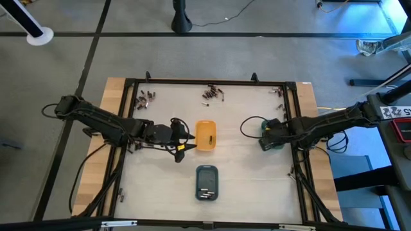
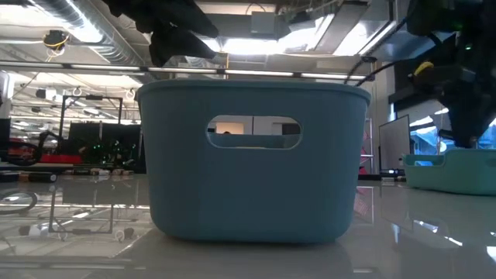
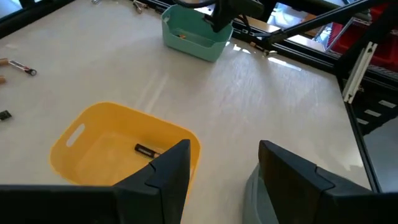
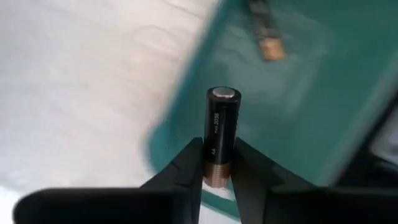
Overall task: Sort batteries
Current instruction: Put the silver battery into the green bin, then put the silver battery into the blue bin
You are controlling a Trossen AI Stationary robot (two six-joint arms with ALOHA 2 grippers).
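Only the right wrist view shows it: right gripper [image 4: 217, 163] pinches an upright black battery [image 4: 219, 134] by its copper end, over the green tray [image 4: 323, 112], which already holds another cell [image 4: 264, 31]. High view hides this.

Left gripper [image 3: 221, 168] has its jaws apart, holding nothing, at the orange tray [image 3: 81, 134]'s rim; one battery [image 3: 145, 150] lies inside, just ahead of the fingertips. Slate-blue tray [image 1: 206, 181] holds several cells [image 1: 206, 192]. Loose batteries [image 1: 212, 94] lie at the table's far edge.

Robotics lab, exposed ceiling ducts [image 2: 85, 39], framed worktable [image 1: 128, 82]
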